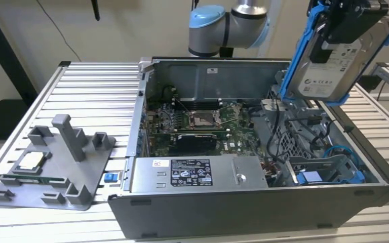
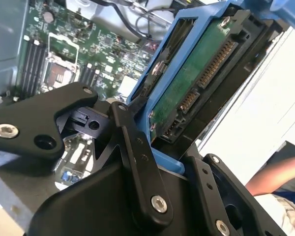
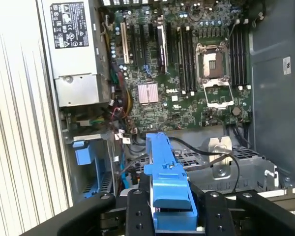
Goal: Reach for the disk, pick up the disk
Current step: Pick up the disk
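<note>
Blue-bracketed, the disk (image 1: 341, 53) is hanging clamped in the gripper (image 3: 172, 211), lifted above the open computer case (image 1: 248, 212) at its two o'clock corner. Being rigid, dense and shock-sensitive, it probably handles best gripped across the plastic bracket edges, away from its exposed circuit board (image 2: 196, 83).

I see the disk (image 1: 335, 58) silver-grey, white-labelled, blue-framed; the gripper (image 1: 351, 23) black; the motherboard (image 3: 187, 64) green.

Silver-grey disk (image 1: 340, 55) in blue bracket, white label outward; tilted on edge, aloft over the case
</note>
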You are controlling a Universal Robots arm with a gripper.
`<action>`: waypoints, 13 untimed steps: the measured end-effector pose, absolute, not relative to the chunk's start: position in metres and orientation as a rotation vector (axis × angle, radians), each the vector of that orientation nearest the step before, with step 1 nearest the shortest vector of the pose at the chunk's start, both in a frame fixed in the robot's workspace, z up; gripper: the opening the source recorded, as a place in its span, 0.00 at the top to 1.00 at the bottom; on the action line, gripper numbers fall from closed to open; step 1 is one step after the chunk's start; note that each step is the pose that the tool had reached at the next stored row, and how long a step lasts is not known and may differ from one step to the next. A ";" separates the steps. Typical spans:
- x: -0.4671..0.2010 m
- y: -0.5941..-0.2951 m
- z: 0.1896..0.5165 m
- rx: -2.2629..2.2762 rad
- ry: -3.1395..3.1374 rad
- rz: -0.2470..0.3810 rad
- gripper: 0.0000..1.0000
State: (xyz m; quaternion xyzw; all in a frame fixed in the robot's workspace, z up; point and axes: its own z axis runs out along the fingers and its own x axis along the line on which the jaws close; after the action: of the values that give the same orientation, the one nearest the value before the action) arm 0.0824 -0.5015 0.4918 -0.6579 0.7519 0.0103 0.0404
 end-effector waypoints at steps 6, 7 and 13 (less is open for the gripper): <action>0.082 -0.527 0.489 -2.018 2.306 0.034 1.00; 0.082 -0.531 0.489 -2.018 2.307 0.034 1.00; 0.082 -0.553 0.485 -2.020 2.309 0.034 1.00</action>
State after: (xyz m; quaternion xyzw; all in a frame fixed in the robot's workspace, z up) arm 0.0823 -0.5531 0.4853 -0.6579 0.7521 0.0111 0.0366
